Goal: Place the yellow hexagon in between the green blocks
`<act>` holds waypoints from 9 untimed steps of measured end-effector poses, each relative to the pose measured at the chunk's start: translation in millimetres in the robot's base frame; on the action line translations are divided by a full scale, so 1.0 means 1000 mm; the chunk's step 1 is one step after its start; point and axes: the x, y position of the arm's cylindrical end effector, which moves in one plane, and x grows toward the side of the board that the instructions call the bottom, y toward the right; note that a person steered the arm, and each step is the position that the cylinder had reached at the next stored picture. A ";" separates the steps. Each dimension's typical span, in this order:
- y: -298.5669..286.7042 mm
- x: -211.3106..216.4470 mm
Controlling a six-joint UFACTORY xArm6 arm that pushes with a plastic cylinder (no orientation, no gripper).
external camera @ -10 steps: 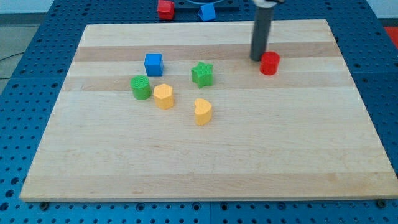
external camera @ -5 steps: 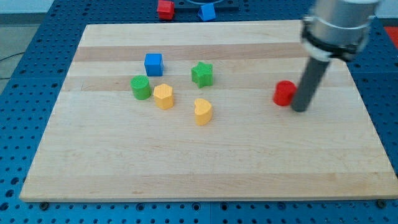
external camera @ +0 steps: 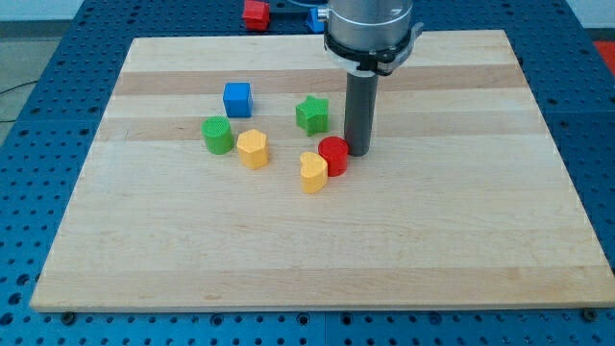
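Now my tip (external camera: 358, 152) touches the red cylinder (external camera: 333, 155), itself against the yellow heart (external camera: 313, 172); tool state can't tell. Yellow hexagon (external camera: 253, 149) sits beside green cylinder (external camera: 217, 135), green star (external camera: 312, 113) apart, on table (external camera: 461, 240).

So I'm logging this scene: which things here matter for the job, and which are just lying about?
For the job:
yellow hexagon
green cylinder
green star
my tip, right of the red cylinder

Lying about:
red cylinder
yellow heart
blue cube
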 end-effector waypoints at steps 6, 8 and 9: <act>0.008 0.108; -0.159 0.052; -0.139 0.025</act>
